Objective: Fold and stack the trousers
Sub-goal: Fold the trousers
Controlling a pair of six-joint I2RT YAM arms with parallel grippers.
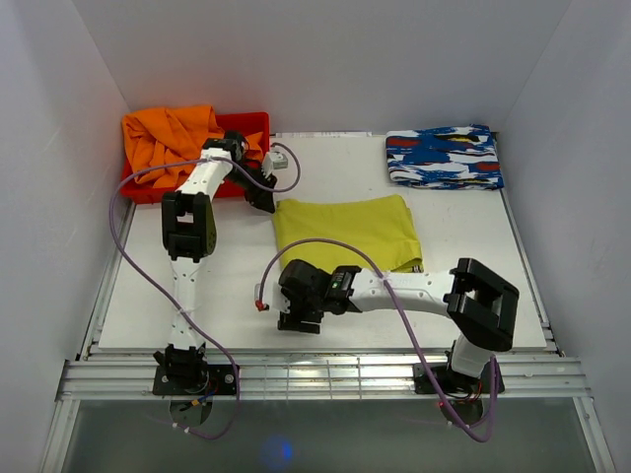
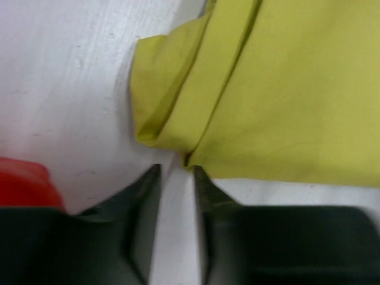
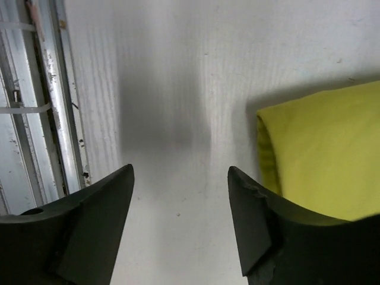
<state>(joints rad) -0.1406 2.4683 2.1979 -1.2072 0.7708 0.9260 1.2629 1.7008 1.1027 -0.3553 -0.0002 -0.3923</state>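
Note:
The yellow-green trousers (image 1: pixel 345 232) lie folded into a rough rectangle in the middle of the table; no waistband shows. My left gripper (image 1: pixel 263 200) is at their far left corner. In the left wrist view its tips (image 2: pixel 177 168) stand a narrow gap apart just short of the bunched cloth corner (image 2: pixel 172 101), with only white table between them. My right gripper (image 1: pixel 296 322) hovers near the front edge, in front of the trousers' near left corner. In the right wrist view it (image 3: pixel 180 172) is wide open over bare table, with the trousers' edge (image 3: pixel 320 160) to its right.
An orange garment (image 1: pixel 168 138) fills a red bin (image 1: pixel 251 123) at the back left; the bin's edge (image 2: pixel 24 184) shows beside my left fingers. A blue, white and red patterned cloth (image 1: pixel 444 158) lies folded at the back right. The metal rail (image 3: pixel 47 119) runs along the front edge.

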